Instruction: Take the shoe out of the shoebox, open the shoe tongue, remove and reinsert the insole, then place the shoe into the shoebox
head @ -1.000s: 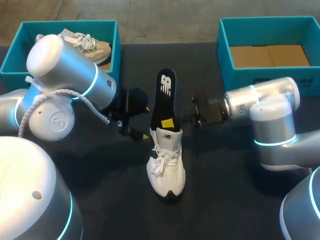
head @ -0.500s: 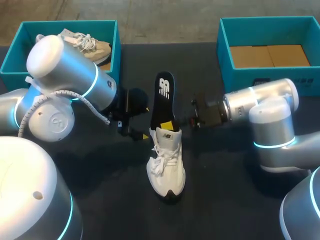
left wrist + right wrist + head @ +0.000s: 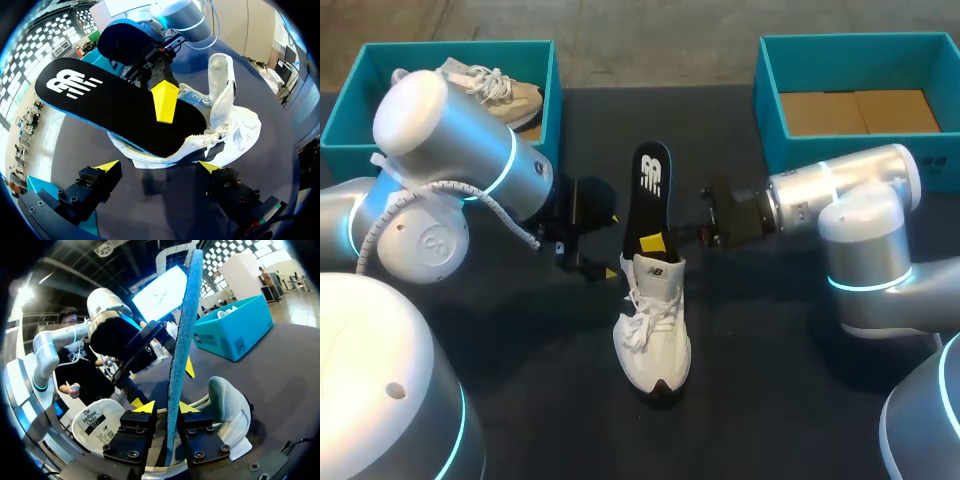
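1. Your right gripper (image 3: 167, 409) is part open around the black insole (image 3: 650, 185), with one yellow fingertip (image 3: 165, 102) over its top face.
2. The insole's near end sits inside the white shoe (image 3: 653, 330), and its logo end sticks up past the heel.
3. The shoe stands on the table (image 3: 770, 380), outside the left teal box (image 3: 345, 110) and the right teal box (image 3: 767, 100).
4. Your left gripper (image 3: 159, 167) is spread wide beside the shoe and holds nothing.

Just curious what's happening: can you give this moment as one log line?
right gripper: part open around black foam insole, lower end inside white lace-up sneaker | left gripper: open, beside sneaker's heel
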